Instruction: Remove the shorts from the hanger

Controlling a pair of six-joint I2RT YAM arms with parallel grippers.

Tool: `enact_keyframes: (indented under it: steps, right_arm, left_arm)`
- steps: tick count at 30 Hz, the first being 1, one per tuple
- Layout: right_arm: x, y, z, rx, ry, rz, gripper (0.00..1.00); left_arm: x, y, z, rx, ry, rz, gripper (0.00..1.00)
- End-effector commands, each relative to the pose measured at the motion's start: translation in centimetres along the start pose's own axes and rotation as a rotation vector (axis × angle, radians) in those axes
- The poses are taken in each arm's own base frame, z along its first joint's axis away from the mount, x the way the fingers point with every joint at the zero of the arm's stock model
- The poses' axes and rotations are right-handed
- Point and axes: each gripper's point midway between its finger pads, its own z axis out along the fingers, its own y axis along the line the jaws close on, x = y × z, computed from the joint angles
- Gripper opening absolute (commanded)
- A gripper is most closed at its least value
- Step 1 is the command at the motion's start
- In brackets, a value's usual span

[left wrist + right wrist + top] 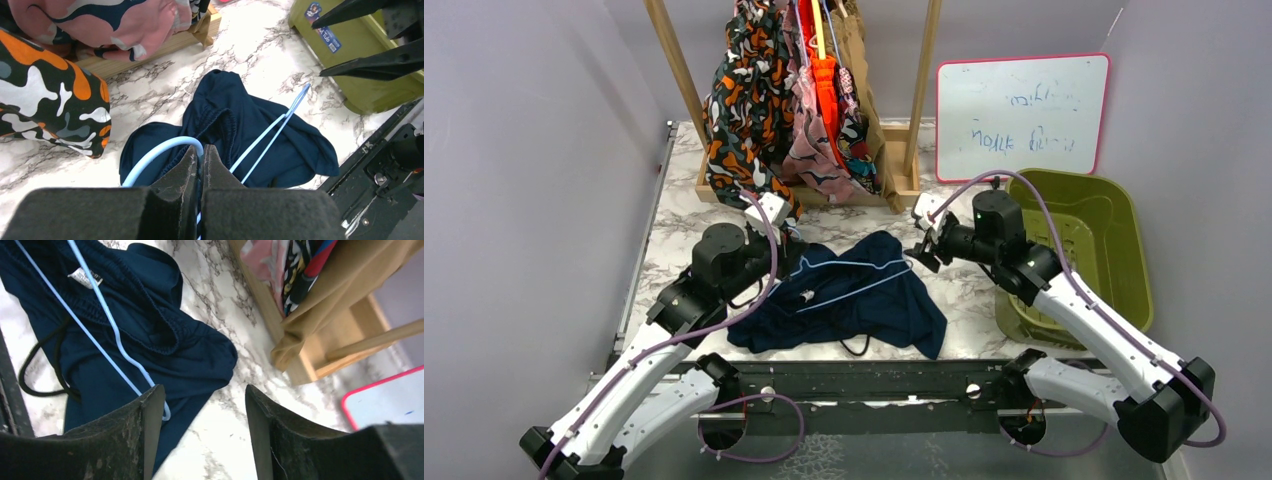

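The navy shorts [864,310] lie crumpled on the marble counter [674,240] just in front of the wooden rack [921,80], with a light blue hanger [106,307] held above them. The other shorts hang on the rack itself: a black-orange-white blotch pair [739,110] at its left end, then a pink print pair [809,140], a bright orange pair [826,85], a multicolour pair [859,140] and a tan pair [859,60] toward its right post. The left gripper [199,150] is raised in front of the rack's left end, its jaws clenched on the hanger's wire by the hook. The right gripper [205,390] hovers in front of the rack's right end, jaws released and holding nothing, the hanger's tip just beside one finger. A green tub [1114,240] and a whiteboard [1022,115] stand to the right of the rack.
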Motion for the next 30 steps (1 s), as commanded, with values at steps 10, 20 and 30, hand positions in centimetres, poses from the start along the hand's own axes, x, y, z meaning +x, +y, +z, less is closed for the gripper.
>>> enact_keyframes:
  steps: [10, 20, 30]
  right_arm:
    - [-0.4, 7.2, -0.9, -0.500, -0.033, -0.175, 0.58]
    - [3.0, 9.7, 0.5, -0.631, 0.075, -0.024, 0.42]
    - [3.6, 9.1, 0.5, -0.548, 0.104, -0.002, 0.01]
  left_arm:
    - [0.3, -2.6, -0.2, 0.158, 0.018, 0.036, 0.00]
    - [-0.3, -2.3, -0.3, 0.136, -0.015, 0.029, 0.00]
    - [-0.8, -1.6, -0.6, 0.088, -0.053, -0.007, 0.06]
